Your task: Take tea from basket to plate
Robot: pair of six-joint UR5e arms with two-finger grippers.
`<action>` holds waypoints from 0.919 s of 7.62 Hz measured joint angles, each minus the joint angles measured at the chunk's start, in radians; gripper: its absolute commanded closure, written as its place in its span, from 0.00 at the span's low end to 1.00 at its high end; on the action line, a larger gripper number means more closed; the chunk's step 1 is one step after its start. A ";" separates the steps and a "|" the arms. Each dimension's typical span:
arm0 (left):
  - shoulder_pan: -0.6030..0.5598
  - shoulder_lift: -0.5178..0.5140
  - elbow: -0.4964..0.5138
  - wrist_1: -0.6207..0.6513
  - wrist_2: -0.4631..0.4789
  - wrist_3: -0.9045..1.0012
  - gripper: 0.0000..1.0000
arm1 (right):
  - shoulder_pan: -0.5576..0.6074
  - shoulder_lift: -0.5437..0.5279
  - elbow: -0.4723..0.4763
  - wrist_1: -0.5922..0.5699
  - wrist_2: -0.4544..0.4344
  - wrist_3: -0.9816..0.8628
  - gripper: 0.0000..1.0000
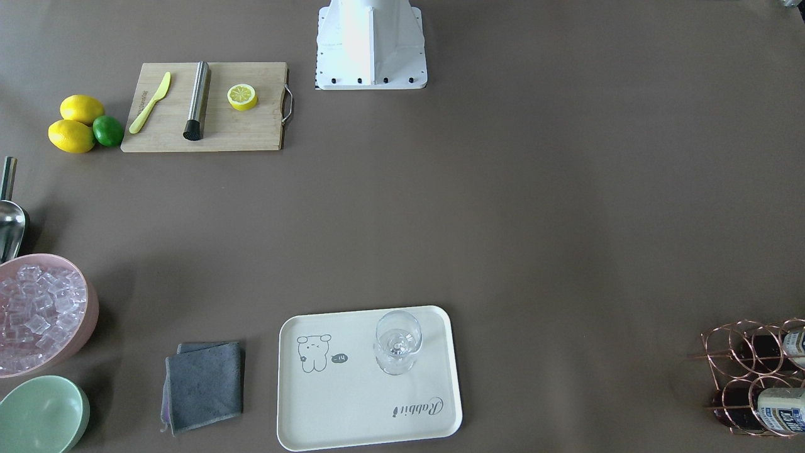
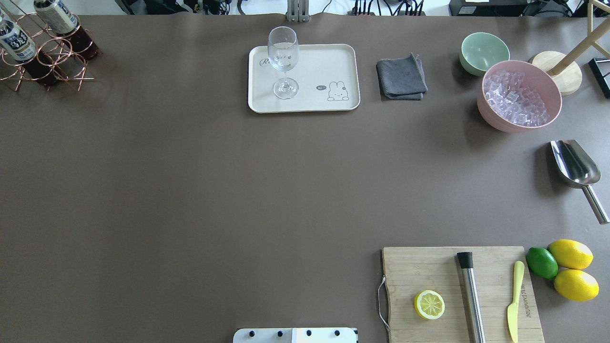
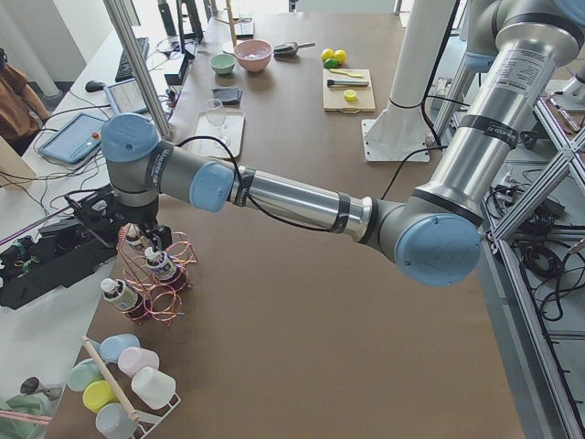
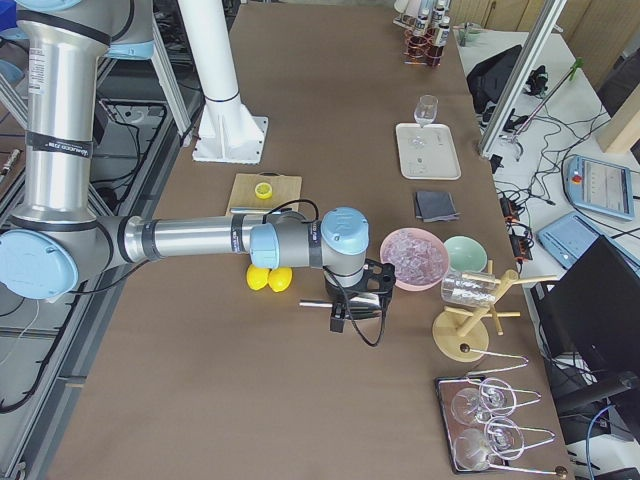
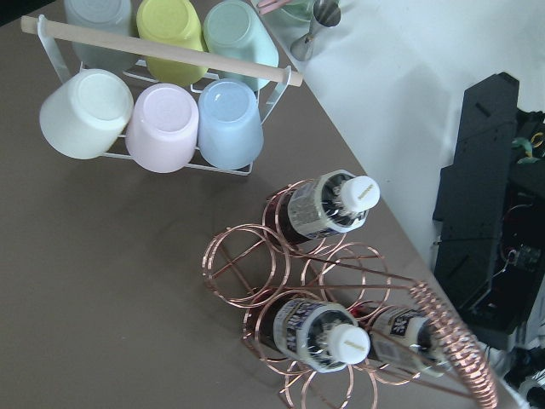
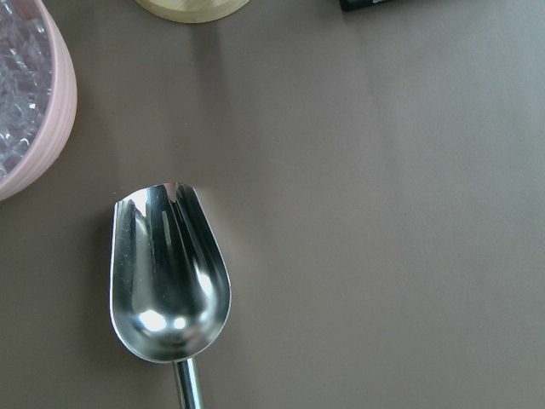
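Three tea bottles (image 5: 328, 204) with white caps lie in a copper wire basket (image 5: 247, 264) at the table's far left corner (image 2: 43, 52). It also shows in the front view (image 1: 748, 377). The cream plate (image 2: 324, 62) with the rabbit drawing holds a clear stemmed glass (image 2: 283, 52). The plate also shows in the front view (image 1: 352, 402). My left gripper (image 3: 139, 229) hangs just above the basket (image 3: 155, 283). It is open. My right gripper (image 4: 345, 312) hovers over the metal scoop (image 6: 170, 273). It is open too.
A rack of upturned pastel cups (image 5: 162, 94) stands beside the basket. A grey cloth (image 2: 401, 78), a mint bowl (image 2: 483, 52) and a pink bowl of ice (image 2: 519, 97) sit right of the plate. A cutting board (image 2: 457, 293) with a lemon half, and whole fruit (image 2: 567, 267), lie near my right.
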 measured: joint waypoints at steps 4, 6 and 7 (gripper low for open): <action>0.055 -0.036 0.085 -0.199 0.118 -0.331 0.02 | 0.000 -0.001 -0.001 0.000 0.000 0.000 0.00; 0.064 -0.055 0.129 -0.265 0.126 -0.461 0.02 | 0.000 -0.001 -0.001 0.000 0.000 0.000 0.00; 0.072 -0.093 0.177 -0.275 0.132 -0.515 0.02 | 0.000 -0.001 -0.002 0.000 0.000 0.000 0.00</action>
